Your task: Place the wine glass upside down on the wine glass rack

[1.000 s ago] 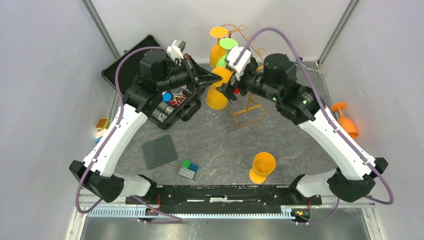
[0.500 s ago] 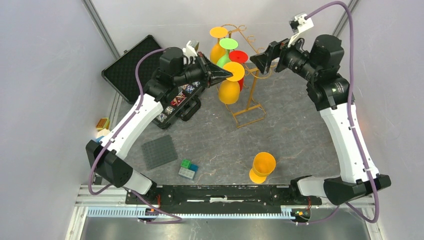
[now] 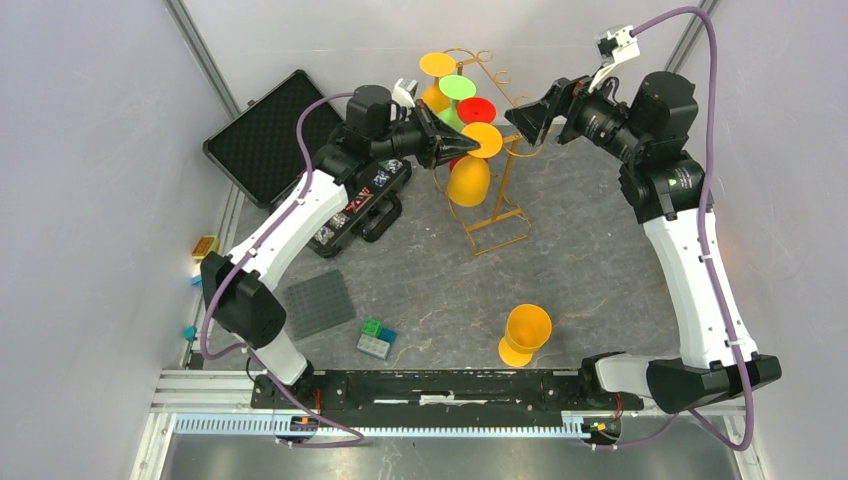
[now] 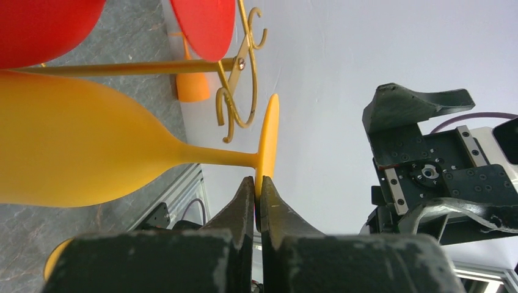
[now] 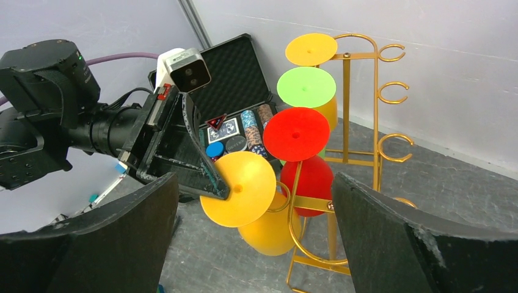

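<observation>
- Grey, stone-patterned desk [image 3: 600,270] between pale walls, seen from above: the left end effector [image 3: 458,155] is pressed together on the rim of the flat round foot of a yellow-orange wine glass [image 3: 468,180]. The glass hangs bowl-down against the left side of the wine glass rack [image 3: 497,205], a thin gold wire stand on a rectangular wire base. The right end effector [image 3: 525,122] is spread wide, apart from the rack, on its right, near the top. A black case [image 3: 265,135] lined with foam lies open at far left, and a second orange glass [image 3: 525,335] sits near the front.
- Left wrist view: the dark fingertips [image 4: 244,201] pinch the thin edge of the foot. The matte, smooth wine glass [image 4: 91,155] has its slim stem running just beside a curled gold loop [image 4: 235,104] of the rack; whether they touch cannot be told. A red glass [image 4: 49,24] hangs next to it.
- Right wrist view: the broad black fingers [image 5: 110,238] stand far apart and hold nothing. Between them show the rack's open loops and disc-shaped feet in orange, green [image 5: 305,86] and red.
</observation>
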You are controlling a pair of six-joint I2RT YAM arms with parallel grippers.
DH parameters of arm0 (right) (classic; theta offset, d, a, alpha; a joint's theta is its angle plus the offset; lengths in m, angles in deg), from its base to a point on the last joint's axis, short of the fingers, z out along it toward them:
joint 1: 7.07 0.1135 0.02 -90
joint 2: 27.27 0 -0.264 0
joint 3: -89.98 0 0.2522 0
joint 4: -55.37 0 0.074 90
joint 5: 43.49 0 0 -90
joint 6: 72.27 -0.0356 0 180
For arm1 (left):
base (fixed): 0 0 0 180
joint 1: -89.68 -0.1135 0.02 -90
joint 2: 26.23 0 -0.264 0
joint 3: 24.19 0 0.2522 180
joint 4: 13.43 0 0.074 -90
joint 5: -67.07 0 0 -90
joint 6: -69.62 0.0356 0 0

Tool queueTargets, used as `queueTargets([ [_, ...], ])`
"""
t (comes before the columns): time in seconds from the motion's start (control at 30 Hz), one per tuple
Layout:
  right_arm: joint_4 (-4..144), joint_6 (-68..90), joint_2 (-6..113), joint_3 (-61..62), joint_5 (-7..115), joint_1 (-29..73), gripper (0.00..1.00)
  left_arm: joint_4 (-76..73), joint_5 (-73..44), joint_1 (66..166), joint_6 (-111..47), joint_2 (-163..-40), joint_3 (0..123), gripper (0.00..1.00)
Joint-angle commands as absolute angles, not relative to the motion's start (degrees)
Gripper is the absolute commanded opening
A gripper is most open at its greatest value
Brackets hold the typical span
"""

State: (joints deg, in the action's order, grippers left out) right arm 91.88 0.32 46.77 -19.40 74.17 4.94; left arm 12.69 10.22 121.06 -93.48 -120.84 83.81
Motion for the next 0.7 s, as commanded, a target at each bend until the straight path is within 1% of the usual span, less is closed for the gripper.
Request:
queueTargets([
  [0.0, 89.58, -1.05, 45.58, -18.70, 75.87, 4.44, 0.98, 10.74, 11.26, 121.52, -95.13, -122.18, 88.47, 0.02],
  [0.67, 89.57, -1.49, 45.51, -16.53, 76.83, 3.83, 0.98, 9.04, 10.42, 122.03, -97.28, -125.70, 89.42, 0.02],
])
